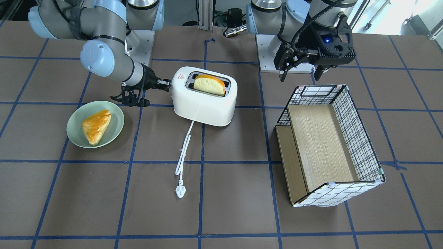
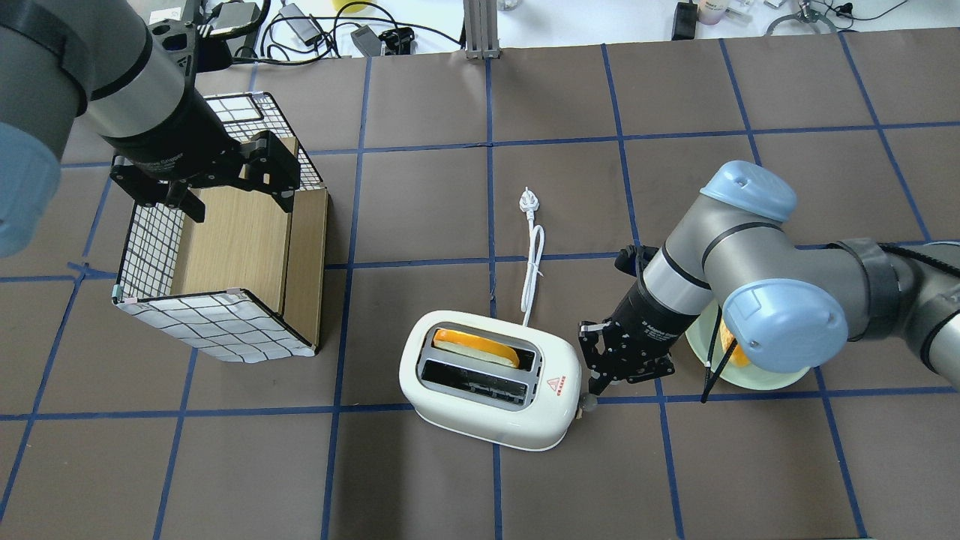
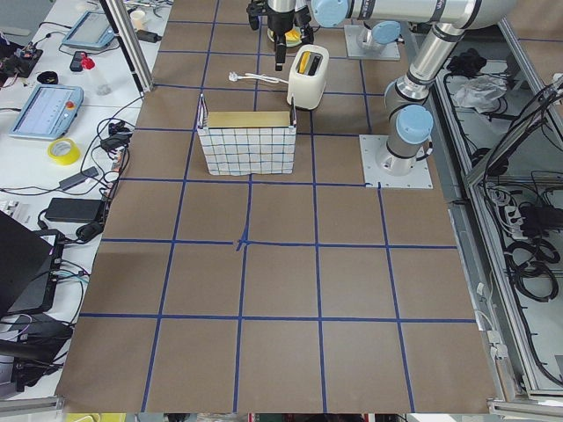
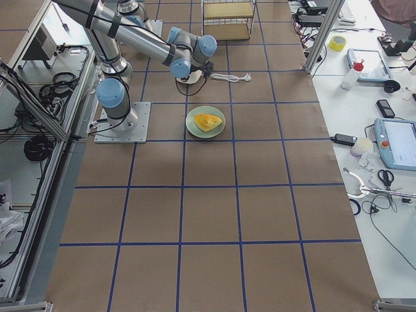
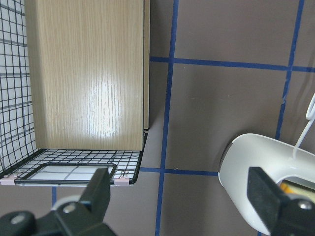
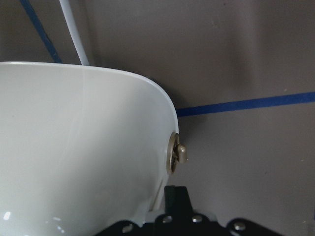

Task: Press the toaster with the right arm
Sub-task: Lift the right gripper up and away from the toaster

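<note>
The right arm's black claw (image 2: pixel 596 384) has its two fingers pressed together into one thin tip, and it pinches nothing. The tip slants down toward the short end of the rounded white plastic toaster (image 2: pixel 480 424). A small grey lever knob (image 6: pixel 180 153) sticks out of that end. In the right wrist view the knob sits just ahead of the tip, very near. I cannot tell if they touch.

The toaster stands upright near the middle of the brown counter (image 1: pixel 235 193). Its long side runs across, from the left arm's side to the right arm's side, so the knob end faces the right arm. A slice of bread with an orange crust (image 1: pixel 209 85) stands in the slot farther from the robot. The thin white cord (image 2: pixel 534 255) trails away from the robot.

I think the next move is a short push straight down. The tip needs to be on top of the knob, not beside it. If not, it may slide off or shove the toaster along.

The left arm's black claw (image 2: pixel 238 201) is spread wide and holds nothing. It hangs over the wire basket with a wooden floor (image 1: pixel 360 138), well apart from the toaster. The right claw is much nearer.
</note>
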Robot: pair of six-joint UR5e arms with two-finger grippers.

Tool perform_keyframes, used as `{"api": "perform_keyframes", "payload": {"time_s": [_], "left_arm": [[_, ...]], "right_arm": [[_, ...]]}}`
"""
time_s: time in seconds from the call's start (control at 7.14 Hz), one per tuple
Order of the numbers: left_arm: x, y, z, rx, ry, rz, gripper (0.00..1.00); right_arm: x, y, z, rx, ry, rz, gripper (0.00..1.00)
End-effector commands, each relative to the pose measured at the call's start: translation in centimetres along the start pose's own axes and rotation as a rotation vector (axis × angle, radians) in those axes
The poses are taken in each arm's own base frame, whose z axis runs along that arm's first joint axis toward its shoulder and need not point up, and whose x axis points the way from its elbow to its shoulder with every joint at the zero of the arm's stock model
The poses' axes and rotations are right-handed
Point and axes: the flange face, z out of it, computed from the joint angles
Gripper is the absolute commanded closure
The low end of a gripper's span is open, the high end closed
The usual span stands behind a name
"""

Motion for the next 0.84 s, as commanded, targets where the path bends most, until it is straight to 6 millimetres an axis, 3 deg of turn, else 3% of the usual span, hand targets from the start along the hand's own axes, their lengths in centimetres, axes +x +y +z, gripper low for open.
{"api": "perform_keyframes", "payload": {"time_s": [0.0, 0.56, 0.7], "left_arm": [[0.0, 0.0, 0.0, -0.001, 0.000, 0.000, 0.00], [0.0, 0.0, 0.0, 0.001, 0.000, 0.000, 0.00], [0.0, 0.0, 0.0, -0.001, 0.000, 0.000, 0.00]], "right_arm": [[-1.5, 0.4, -3.8, 0.025, 0.003, 0.014, 1.00], [-3.7, 1.6, -11.7, 0.090, 0.074, 0.007, 1.00], [-4.1, 1.8, -13.5, 0.135, 0.098, -0.007, 0.88]]}}
